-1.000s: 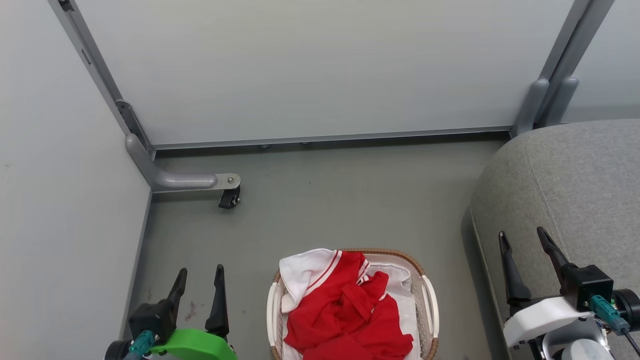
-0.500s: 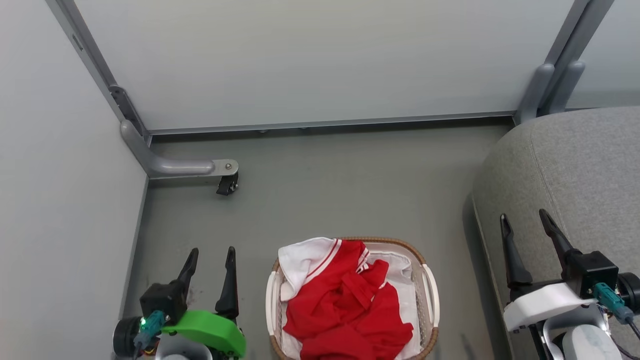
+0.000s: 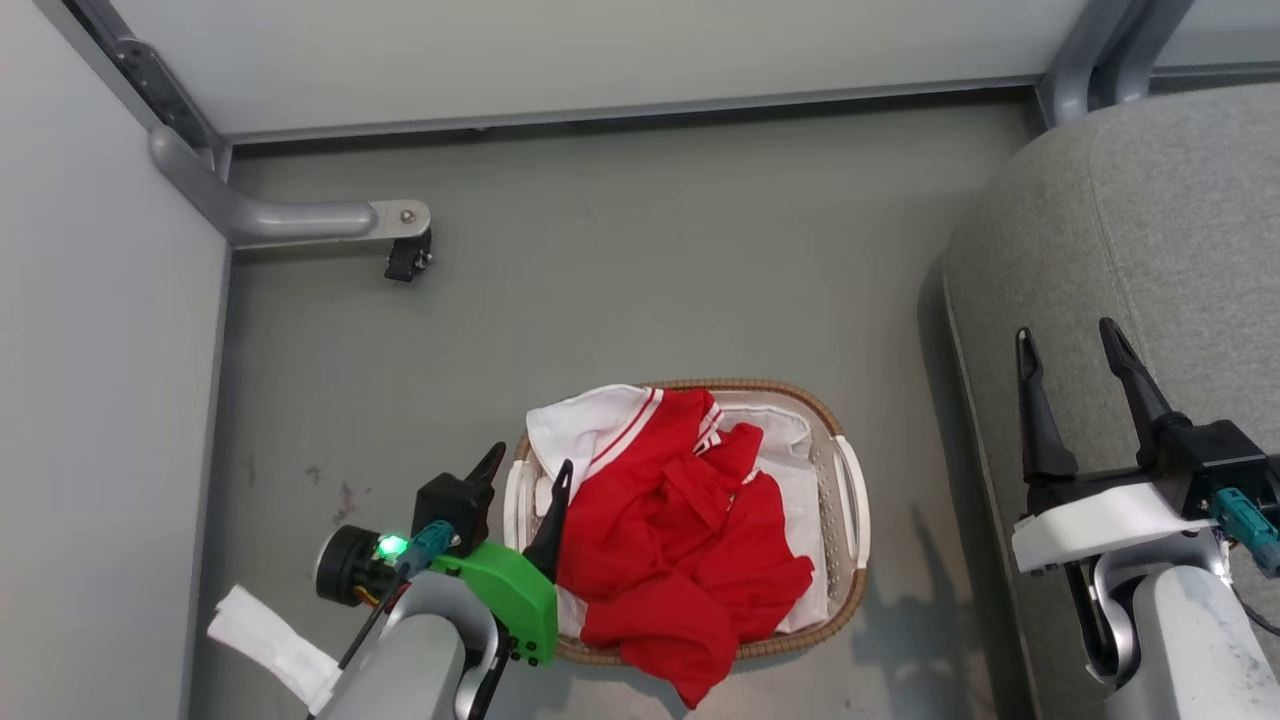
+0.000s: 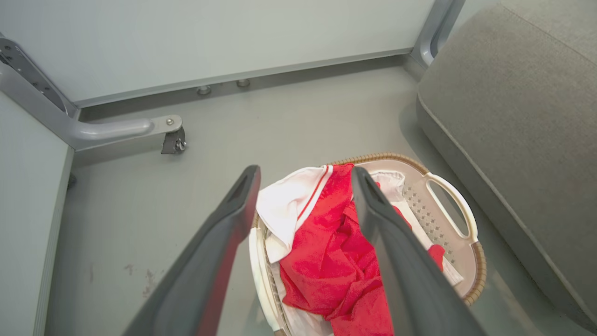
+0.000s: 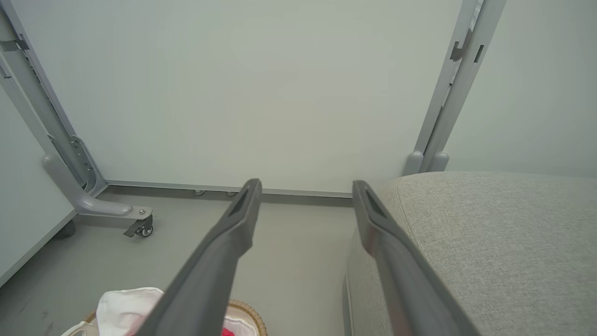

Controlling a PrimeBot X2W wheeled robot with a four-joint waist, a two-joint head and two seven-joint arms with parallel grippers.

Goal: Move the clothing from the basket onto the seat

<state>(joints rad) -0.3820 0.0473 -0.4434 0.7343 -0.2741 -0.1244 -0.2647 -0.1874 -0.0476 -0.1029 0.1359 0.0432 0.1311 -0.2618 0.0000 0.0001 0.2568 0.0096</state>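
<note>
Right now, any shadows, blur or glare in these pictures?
Head view: even light, a soft shadow on the floor right of the basket. Left wrist view: fingers blurred, clothing sharp. Right wrist view: no glare, fingers soft.

L tool (image 3: 531,458) now nearer basket (image 3: 855,495)

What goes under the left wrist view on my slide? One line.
Open left gripper poised above red clothing heaped in the basket, grey seat alongside.

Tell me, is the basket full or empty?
Full: crumpled red clothes fill the basket, one bit hanging over its rim.
</note>
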